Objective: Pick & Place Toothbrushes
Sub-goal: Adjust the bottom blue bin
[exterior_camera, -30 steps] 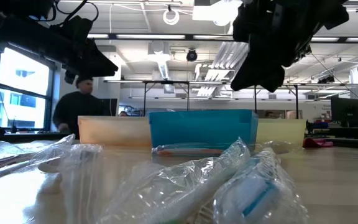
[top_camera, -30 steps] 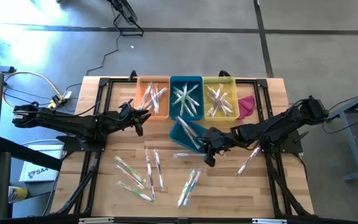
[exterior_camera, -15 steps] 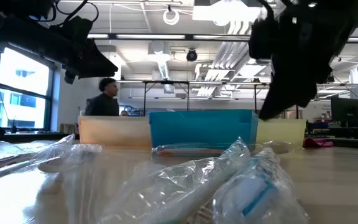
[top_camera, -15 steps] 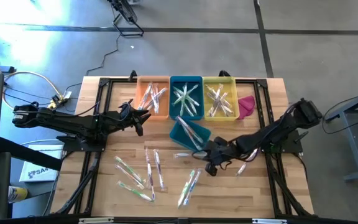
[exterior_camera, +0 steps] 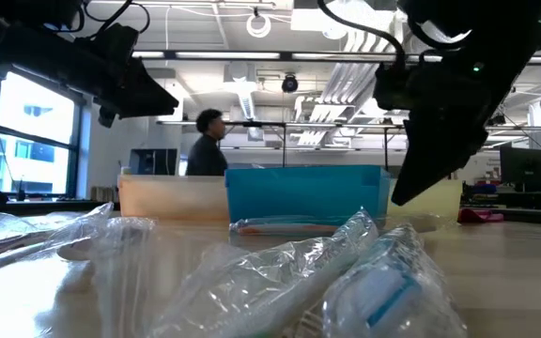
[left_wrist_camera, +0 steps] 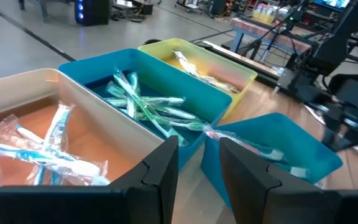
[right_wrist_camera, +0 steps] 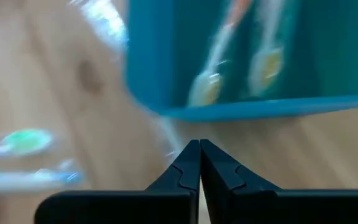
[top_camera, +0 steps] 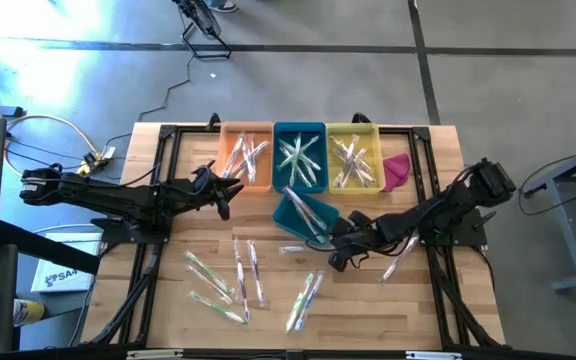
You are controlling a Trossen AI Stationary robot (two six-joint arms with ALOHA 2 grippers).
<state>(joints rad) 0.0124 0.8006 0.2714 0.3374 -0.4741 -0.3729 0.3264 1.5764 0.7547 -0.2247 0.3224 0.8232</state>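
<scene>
**Sorting half done, about nine brushes still loose**

Wide open workshop floor of grey concrete beyond the bench; in the low view, ceiling lights, desks and monitors, and a person walking past behind the bins.

Wooden slatted table with black frame rails, a pink cloth at its far right edge.

Along the far side, three bins in a row: orange bin, blue bin, yellow bin, each already holding a tangle of wrapped toothbrushes. Just in front, a loose blue tray, tipped askew, with a few brushes inside.

Judged roughly half complete: plenty binned, yet a scatter of loose toothbrushes remaining on the near half of the table, plus one stray brush lying under the right arm.

Right gripper low over the table just in front of the blue tray, fingers clenched tight together with nothing between them in its wrist view. Probably about to push the blue tray back towards the bins.

Left gripper hovering beside the orange bin, fingers parted, nothing held, waiting.
</scene>
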